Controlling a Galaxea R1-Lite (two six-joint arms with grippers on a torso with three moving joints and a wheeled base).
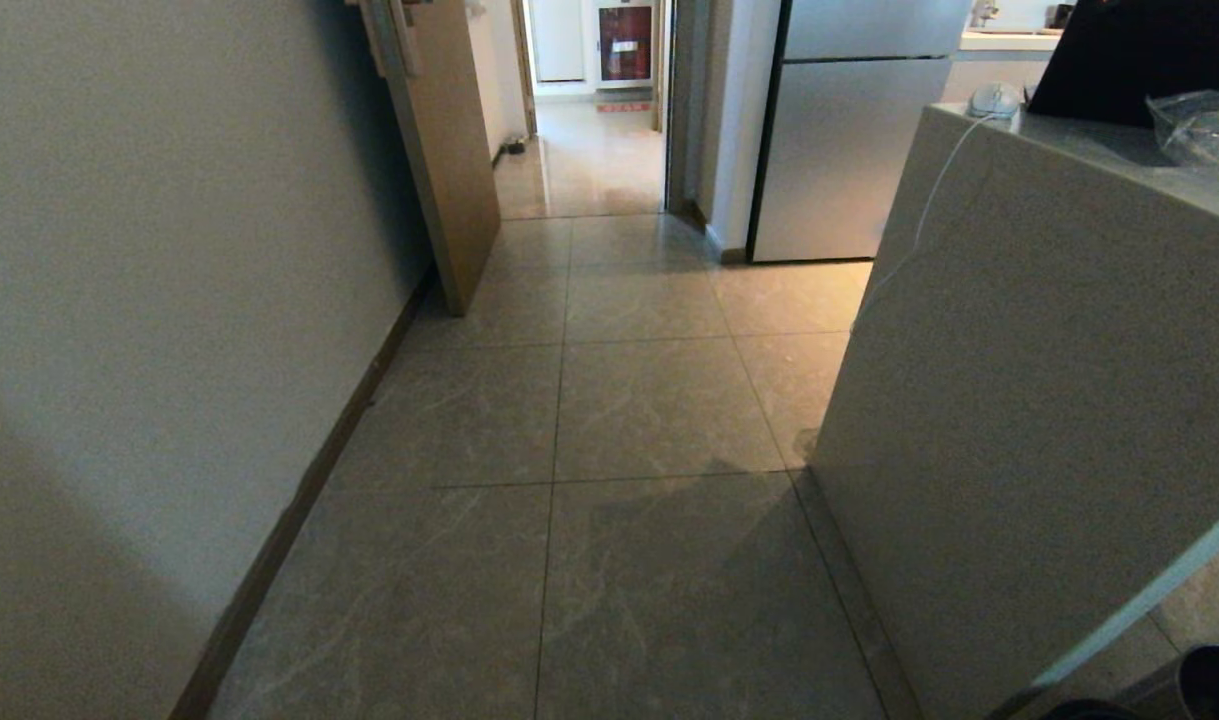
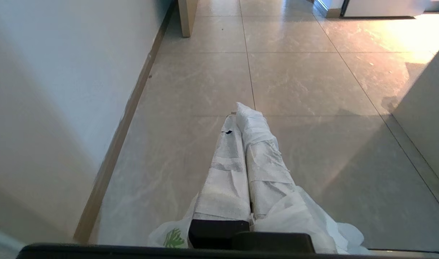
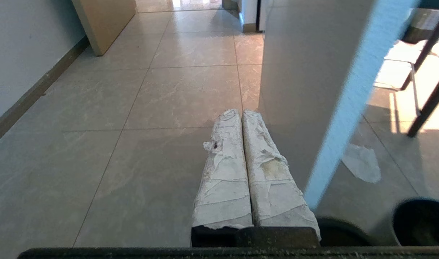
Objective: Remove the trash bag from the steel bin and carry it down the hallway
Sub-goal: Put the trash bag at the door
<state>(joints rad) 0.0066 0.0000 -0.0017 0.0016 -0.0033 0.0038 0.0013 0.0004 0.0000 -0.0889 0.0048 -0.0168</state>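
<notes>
In the left wrist view my left gripper (image 2: 241, 116), its fingers wrapped in white tape, is shut on the trash bag (image 2: 307, 216). The thin white plastic bunches round the base of the fingers and shows a green print (image 2: 174, 238). My right gripper (image 3: 241, 113) is shut with nothing in it, held low over the hallway floor (image 1: 649, 400). The steel bin's dark mouth (image 3: 421, 221) shows behind and to the right of it, and as a dark rim (image 1: 1217, 680) in the corner of the head view. Neither arm is in the head view.
A cream wall with a dark baseboard (image 1: 299, 500) runs along the left. A stone-coloured counter (image 1: 1029, 420) stands close on the right, with a mouse (image 1: 995, 98) on top. Ahead are an open wooden door (image 1: 449, 150) and a steel fridge (image 1: 849, 150). A small clear plastic sheet (image 3: 361, 167) lies on the floor.
</notes>
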